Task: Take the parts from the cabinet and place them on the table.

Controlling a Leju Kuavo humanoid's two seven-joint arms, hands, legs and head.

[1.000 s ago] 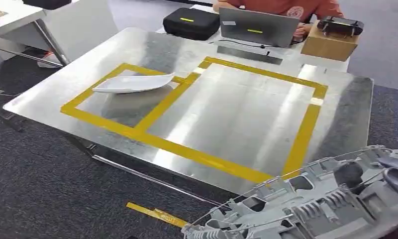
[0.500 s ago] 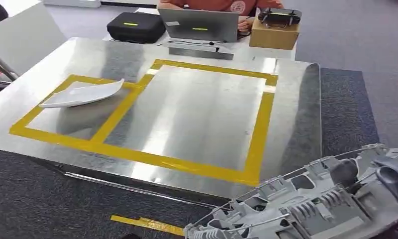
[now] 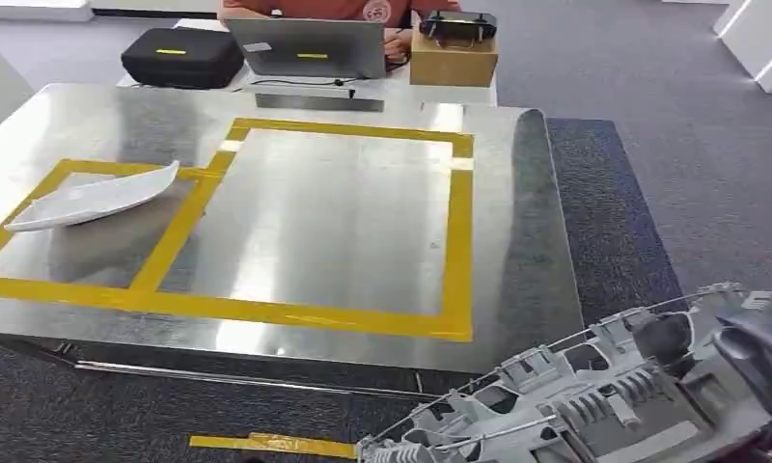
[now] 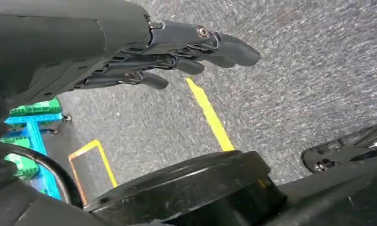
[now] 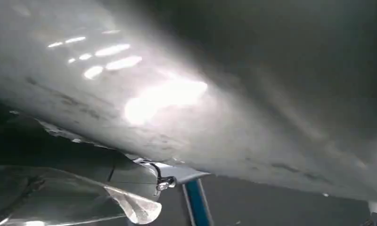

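1. Now gripping the grey ribbed plastic part (image 3: 594, 400) with the right hand (image 3: 763, 352), low and just off the steel table's (image 3: 527, 241) near right corner.
2. Hanging the left hand (image 4: 177, 52) over grey carpet, fingers loosely extended, holding nothing.
3. Resting already inside the left yellow-taped box (image 3: 184, 227): a white curved part (image 3: 93, 198).
4. Sitting beyond the far edge: a person (image 3: 344, 10) behind a laptop (image 3: 305, 48).

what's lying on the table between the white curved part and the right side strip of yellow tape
In the head view, only a yellow tape divider and bare metal table separate the white curved part from the right tape strip.
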